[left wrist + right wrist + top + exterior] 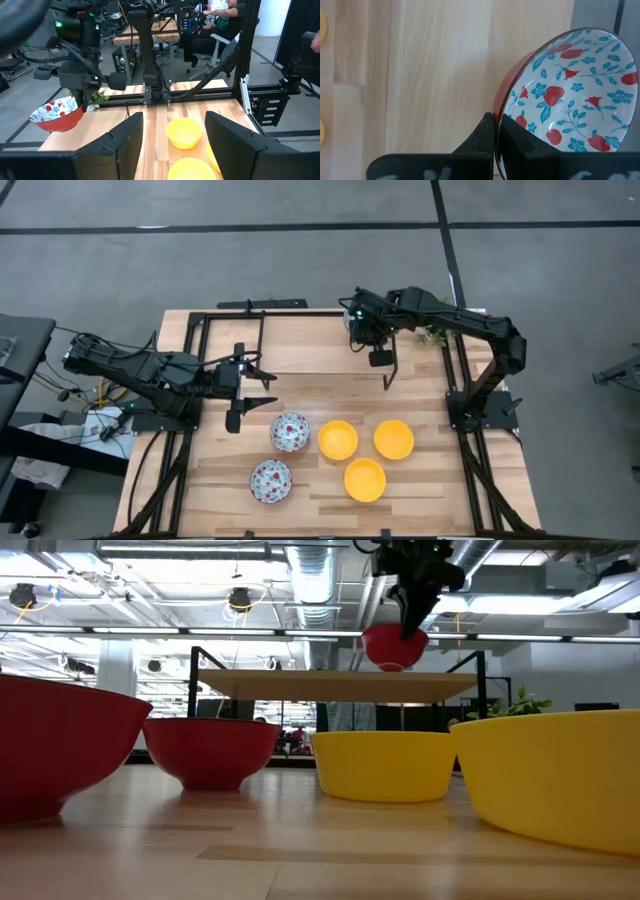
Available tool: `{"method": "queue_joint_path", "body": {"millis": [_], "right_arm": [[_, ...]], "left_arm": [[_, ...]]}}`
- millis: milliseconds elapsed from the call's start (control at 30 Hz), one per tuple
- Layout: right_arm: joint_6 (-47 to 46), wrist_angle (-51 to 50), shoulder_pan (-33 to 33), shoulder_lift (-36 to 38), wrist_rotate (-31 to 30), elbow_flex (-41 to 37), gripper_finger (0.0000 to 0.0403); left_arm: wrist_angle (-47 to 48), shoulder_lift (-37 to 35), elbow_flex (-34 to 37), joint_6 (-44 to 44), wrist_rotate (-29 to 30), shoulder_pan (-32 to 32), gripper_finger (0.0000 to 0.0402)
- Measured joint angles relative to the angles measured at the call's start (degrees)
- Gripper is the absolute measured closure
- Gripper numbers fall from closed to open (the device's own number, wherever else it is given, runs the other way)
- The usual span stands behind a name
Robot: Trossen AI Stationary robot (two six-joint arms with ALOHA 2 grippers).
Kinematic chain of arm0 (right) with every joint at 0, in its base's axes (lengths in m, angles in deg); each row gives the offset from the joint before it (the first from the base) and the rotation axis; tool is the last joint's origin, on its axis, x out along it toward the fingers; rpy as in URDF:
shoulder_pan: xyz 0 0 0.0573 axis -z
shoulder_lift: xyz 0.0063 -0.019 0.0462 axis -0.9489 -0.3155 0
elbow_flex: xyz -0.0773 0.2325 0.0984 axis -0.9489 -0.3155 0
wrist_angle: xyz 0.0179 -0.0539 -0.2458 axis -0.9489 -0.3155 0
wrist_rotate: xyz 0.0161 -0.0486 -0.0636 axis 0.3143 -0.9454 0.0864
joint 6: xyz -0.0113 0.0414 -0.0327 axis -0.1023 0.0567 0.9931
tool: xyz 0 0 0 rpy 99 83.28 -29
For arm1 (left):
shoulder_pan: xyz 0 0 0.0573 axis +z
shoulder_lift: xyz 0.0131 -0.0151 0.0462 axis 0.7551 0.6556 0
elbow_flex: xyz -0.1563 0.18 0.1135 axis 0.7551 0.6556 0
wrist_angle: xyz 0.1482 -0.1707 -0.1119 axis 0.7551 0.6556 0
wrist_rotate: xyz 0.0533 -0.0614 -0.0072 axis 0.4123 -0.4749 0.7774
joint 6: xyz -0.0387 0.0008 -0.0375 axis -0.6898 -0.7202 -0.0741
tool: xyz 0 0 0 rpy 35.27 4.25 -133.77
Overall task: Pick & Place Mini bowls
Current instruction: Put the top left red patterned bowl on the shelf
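Observation:
My right gripper (362,330) is shut on a floral mini bowl (570,90), red outside, held high over the table's far middle. The bowl also shows in the low view (393,646) and in the left wrist view (57,114). Two more floral bowls (290,431) (270,480) and three yellow bowls (338,439) (394,438) (364,479) rest on their bases on the near half of the table. My left gripper (262,392) is open and empty at the table's left, just left of the floral bowls. My right gripper pinches the bowl's rim (498,120), one finger inside (525,145) and one on the red outer wall (482,137). The fingers come from above, pointing down. The bowl hangs below them, tilted, lifted clear of the table.
A small green plant (432,335) stands at the far right near the right arm. A black frame (230,315) borders the table's far and side edges. Bare wood (320,375) lies between the raised bowl and the bowls on the table. People sit in the room beyond.

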Motion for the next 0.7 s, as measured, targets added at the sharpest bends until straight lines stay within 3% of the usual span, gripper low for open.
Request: {"method": "queue_joint_path", "body": {"millis": [700], "right_arm": [[-3.15, -2.25, -2.62, -1.07, -2.35, -1.52, 0.0401]], "left_arm": [[0.0, 0.02, 0.0, -0.04, 0.0, 0.0, 0.0188]]}}
